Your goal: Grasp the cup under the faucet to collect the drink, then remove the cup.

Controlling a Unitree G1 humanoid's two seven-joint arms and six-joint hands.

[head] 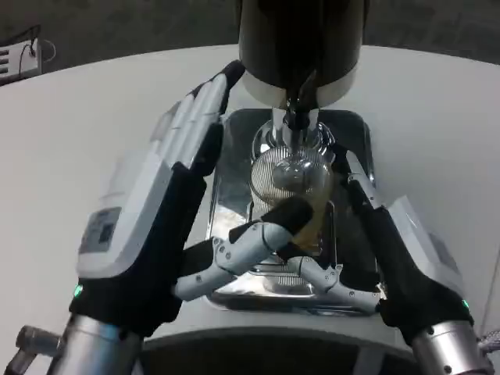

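A clear ribbed cup [287, 181] is held up above the silver drip tray [234, 195], right under the faucet [294, 117] of the black dispenser [301, 35]. Yellowish drink shows in the cup's lower part. My right hand [391, 250] wraps the cup from the right: its fingers [349, 176] lie along the cup's far right side and its thumb [324, 275] sits low in front. My left hand [156, 211] is at the tray's left with straight fingers [199, 109] reaching up to the dispenser's base. Its black-tipped thumb [289, 212] crosses in front of the cup.
The tray sits on a white round table [70, 133] that stretches out to the left and right. The dispenser's body overhangs the cup closely. A small grey device [14, 56] lies at the far left, beyond the table's edge.
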